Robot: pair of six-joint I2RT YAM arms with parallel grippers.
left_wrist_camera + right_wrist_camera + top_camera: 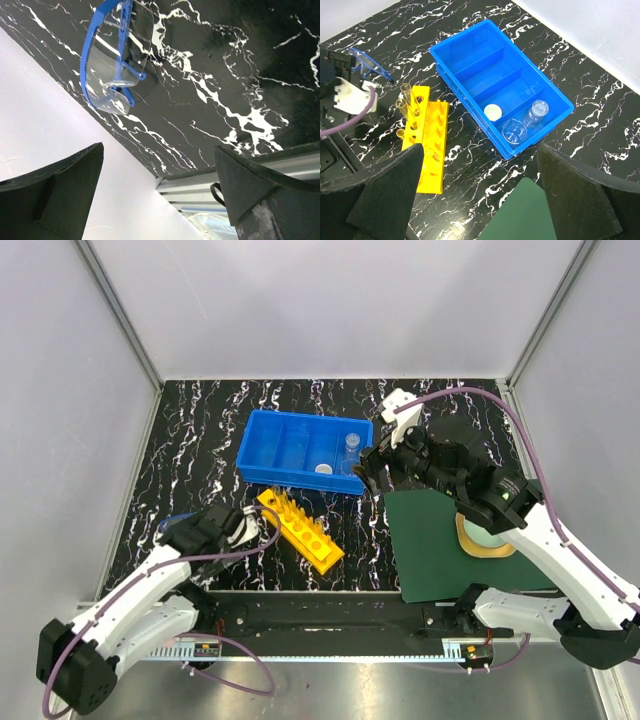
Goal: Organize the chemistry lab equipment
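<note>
The right arm (540,530) reaches over the green mat (430,540), its pincer (480,147) spread wide near the blue bin's (460,36) right end.

The left arm (130,600) lies low; its pincer (159,146) is equally wide, between the yellow rack (300,530) and blue-framed safety glasses (112,55).

A beaker (514,132), bottle (536,111) and white disc (492,111) sit at that bin end; glass tubes (400,104) stand in the rack.

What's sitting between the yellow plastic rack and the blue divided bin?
Nothing. The right wrist view shows only a bare strip of black marbled tabletop between the yellow plastic rack with holes and the blue divided plastic bin.
</note>
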